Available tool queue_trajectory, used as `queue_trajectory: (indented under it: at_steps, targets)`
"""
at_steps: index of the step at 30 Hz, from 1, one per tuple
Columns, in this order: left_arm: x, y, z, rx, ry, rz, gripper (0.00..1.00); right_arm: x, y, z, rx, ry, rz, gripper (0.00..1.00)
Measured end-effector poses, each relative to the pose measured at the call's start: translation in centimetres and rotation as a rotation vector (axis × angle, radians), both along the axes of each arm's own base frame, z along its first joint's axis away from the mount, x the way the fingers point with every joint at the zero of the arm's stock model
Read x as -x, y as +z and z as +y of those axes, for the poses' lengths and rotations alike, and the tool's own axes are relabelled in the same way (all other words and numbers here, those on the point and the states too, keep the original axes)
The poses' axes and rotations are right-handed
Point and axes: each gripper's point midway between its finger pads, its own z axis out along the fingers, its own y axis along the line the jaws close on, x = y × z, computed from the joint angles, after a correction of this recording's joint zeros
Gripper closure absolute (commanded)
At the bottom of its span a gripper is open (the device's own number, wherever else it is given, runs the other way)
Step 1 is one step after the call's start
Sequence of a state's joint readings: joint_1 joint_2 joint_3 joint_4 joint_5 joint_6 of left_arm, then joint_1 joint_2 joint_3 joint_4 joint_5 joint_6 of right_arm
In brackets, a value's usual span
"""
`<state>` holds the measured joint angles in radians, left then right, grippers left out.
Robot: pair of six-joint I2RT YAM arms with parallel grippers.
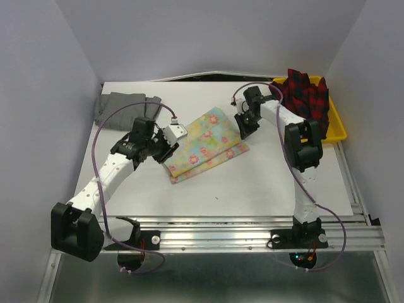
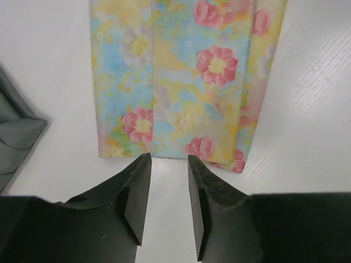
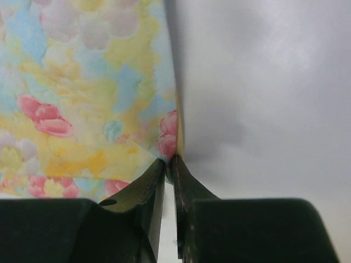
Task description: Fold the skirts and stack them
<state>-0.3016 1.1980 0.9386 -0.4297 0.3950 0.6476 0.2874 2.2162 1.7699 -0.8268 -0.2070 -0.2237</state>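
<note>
Skirt of floral cloth [image 1: 205,144] lies folded; left jaws parted, right jaws unclear.

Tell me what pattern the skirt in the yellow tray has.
The skirt is red-and-dark plaid; the top external view shows it best.

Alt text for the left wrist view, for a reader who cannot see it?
A folded pastel floral skirt lies flat on the white table, its near edge just beyond the open, empty left pincer. Part of a grey skirt shows at the left edge.
</note>
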Motion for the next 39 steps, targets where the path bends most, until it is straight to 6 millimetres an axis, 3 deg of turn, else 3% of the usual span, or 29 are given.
queue_trajectory:
  at_steps: [2,3,6,9,11,13,14,16,18,21,25,27,33,39]
  targets:
    - [0.5,-0.7,-1.1,-0.012,-0.018,-0.003,0.54,-3.4,0.3,0.8,-0.012,0.0,-0.088,0.67]
    - [0.6,-1.1,-1.5,-0.021,-0.022,-0.001,0.54,-5.1,0.6,1.2,-0.02,0.004,-0.136,0.5]
    - [0.8,-2.5,-3.3,-0.054,-0.04,0.005,0.54,-8.2,1.4,1.9,-0.034,-0.004,-0.228,0.39]
    - [0.3,-4.3,-4.7,-0.094,-0.042,0.012,0.54,-9.6,2.8,1.8,-0.03,-0.019,-0.287,0.39]
    - [0.5,-6.2,-6.0,-0.13,-0.054,0.042,0.54,-9.7,4.3,1.2,-0.025,-0.045,-0.314,0.43]
    - [0.9,-8.5,-7.2,-0.165,-0.062,0.086,0.54,-8.9,8.5,0.7,-0.053,-0.089,-0.374,0.45]
    - [1.0,-8.8,-7.5,-0.173,-0.057,0.097,0.54,-8.6,8.8,0.7,-0.077,-0.112,-0.385,0.46]
    - [0.2,-8.8,-8.7,-0.172,-0.043,0.096,0.55,-4.5,11.1,0.4,-0.154,-0.173,-0.354,0.48]
    - [-1.0,-8.1,-10.0,-0.154,-0.028,0.076,0.57,-1.7,11.8,0.5,-0.22,-0.224,-0.306,0.48]
    - [-3.3,-6.7,-12.5,-0.108,-0.01,0.039,0.58,1.9,10.2,1.4,-0.328,-0.311,-0.175,0.49]
    - [-4.8,-6.2,-14.4,-0.087,0.0,0.018,0.58,6.4,2.9,2.7,-0.411,-0.434,0.068,0.49]
    - [-5.0,-6.5,-15.0,-0.087,-0.001,0.023,0.58,7.9,0.9,3.2,-0.44,-0.484,0.154,0.49]
    - [-5.0,-9.1,-15.5,-0.118,0.001,0.08,0.59,6.2,1.3,5.6,-0.639,-0.559,0.155,0.55]
    - [-5.6,-9.8,-16.1,-0.12,0.012,0.097,0.59,5.1,0.6,7.1,-0.741,-0.578,0.18,0.62]
